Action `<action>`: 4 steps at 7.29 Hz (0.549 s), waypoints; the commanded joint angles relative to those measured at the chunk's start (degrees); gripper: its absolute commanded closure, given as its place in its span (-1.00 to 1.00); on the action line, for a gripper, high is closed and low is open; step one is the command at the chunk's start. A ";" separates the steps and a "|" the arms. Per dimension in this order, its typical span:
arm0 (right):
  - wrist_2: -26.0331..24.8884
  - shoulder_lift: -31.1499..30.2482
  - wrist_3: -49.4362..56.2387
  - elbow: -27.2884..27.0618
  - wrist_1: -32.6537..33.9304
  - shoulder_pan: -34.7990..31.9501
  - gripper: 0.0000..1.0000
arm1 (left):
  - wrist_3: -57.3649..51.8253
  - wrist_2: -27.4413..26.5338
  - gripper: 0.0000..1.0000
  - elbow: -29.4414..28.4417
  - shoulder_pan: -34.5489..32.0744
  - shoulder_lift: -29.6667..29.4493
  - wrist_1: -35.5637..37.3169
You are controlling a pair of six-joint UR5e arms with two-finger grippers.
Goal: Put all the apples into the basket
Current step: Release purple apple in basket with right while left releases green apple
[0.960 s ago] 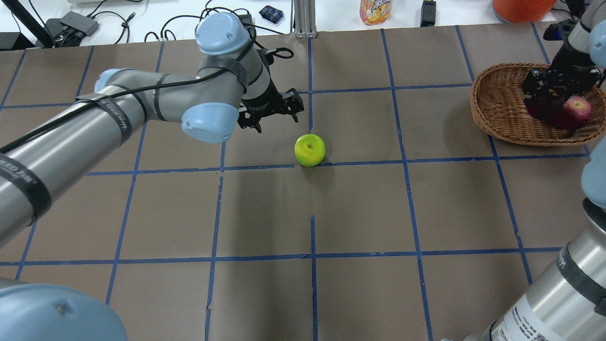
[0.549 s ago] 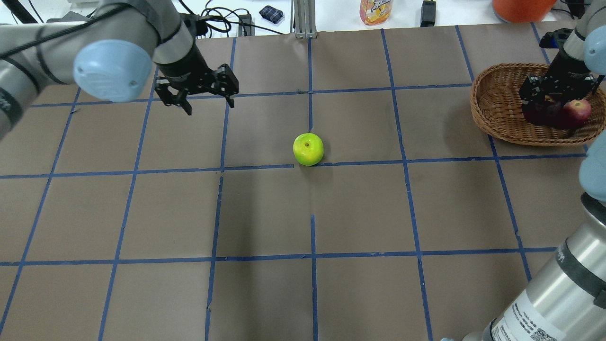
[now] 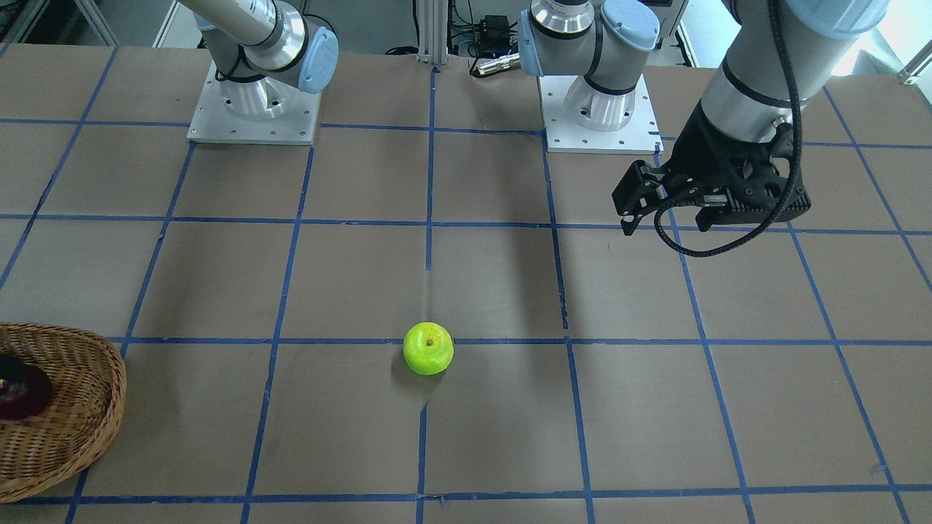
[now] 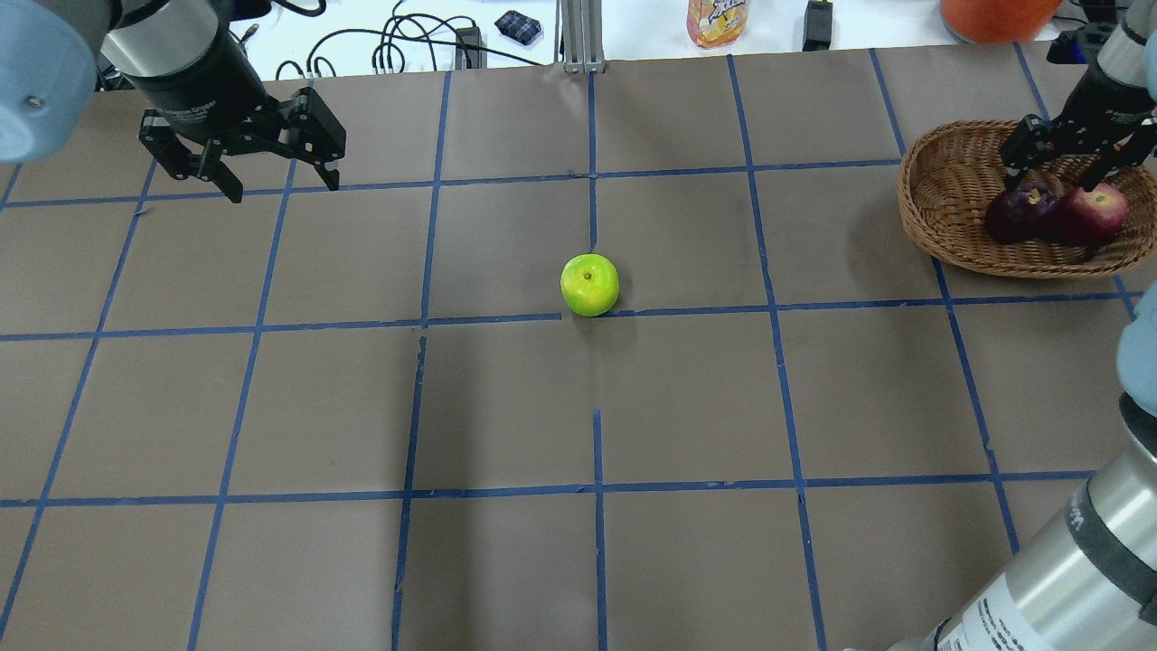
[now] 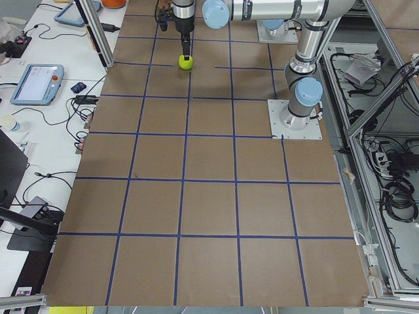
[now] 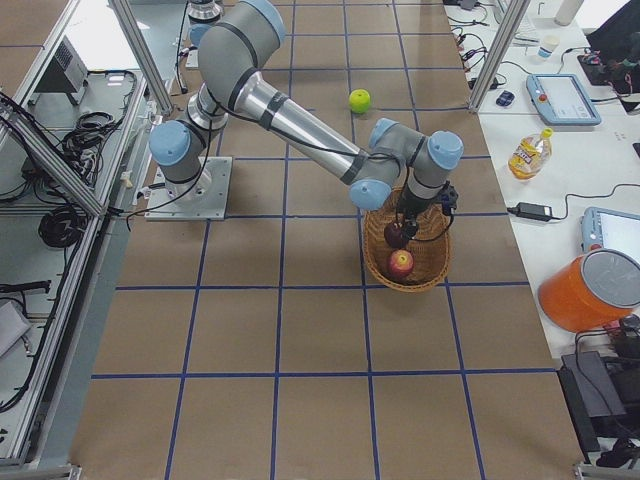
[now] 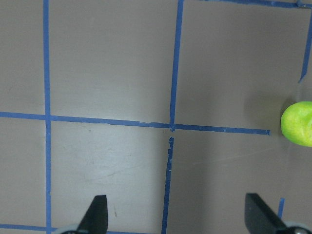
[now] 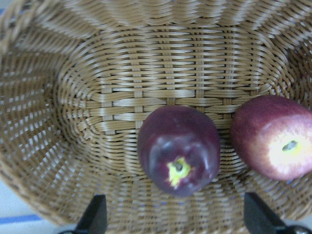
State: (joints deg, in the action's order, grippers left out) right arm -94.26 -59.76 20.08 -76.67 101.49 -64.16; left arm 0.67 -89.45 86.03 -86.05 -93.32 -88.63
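Note:
The lime green apple (image 4: 589,285) sits on the table near its middle; it also shows in the front view (image 3: 428,348) and at the right edge of the left wrist view (image 7: 298,124). The wicker basket (image 4: 949,203) stands at the far right and holds the dark purple apple (image 4: 1017,213) and the red apple (image 4: 1095,212), side by side (image 8: 178,149) (image 8: 275,136). My right gripper (image 4: 1062,176) hangs open and empty just above them. My left gripper (image 4: 276,181) is open and empty, high over the table's far left, well away from the green apple.
Beyond the table's far edge are cables, a juice bottle (image 4: 717,20) and an orange container (image 4: 994,16). Blue tape lines mark a grid on the brown table.
My left gripper has swung away from the green apple to the far left. My right gripper has risen off the purple apple, which now lies free in the basket.

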 commanded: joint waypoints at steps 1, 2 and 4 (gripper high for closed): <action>0.39 -5.26 -9.29 0.03 -6.54 -7.25 -1.00 | -0.59 0.06 -1.00 0.54 -0.25 3.57 -0.58; 3.00 -6.06 -18.40 -0.32 -7.44 -14.00 -1.00 | -0.59 -0.11 -1.00 0.63 -0.26 3.59 -1.01; 7.94 -5.55 -38.00 -0.68 -6.84 -27.19 -1.00 | -0.94 -0.20 -1.00 0.72 -0.26 2.80 -1.10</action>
State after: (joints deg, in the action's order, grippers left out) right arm -88.64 -65.48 -6.05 -77.18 94.31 -83.37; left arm -0.14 -89.57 86.62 -86.29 -90.31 -89.56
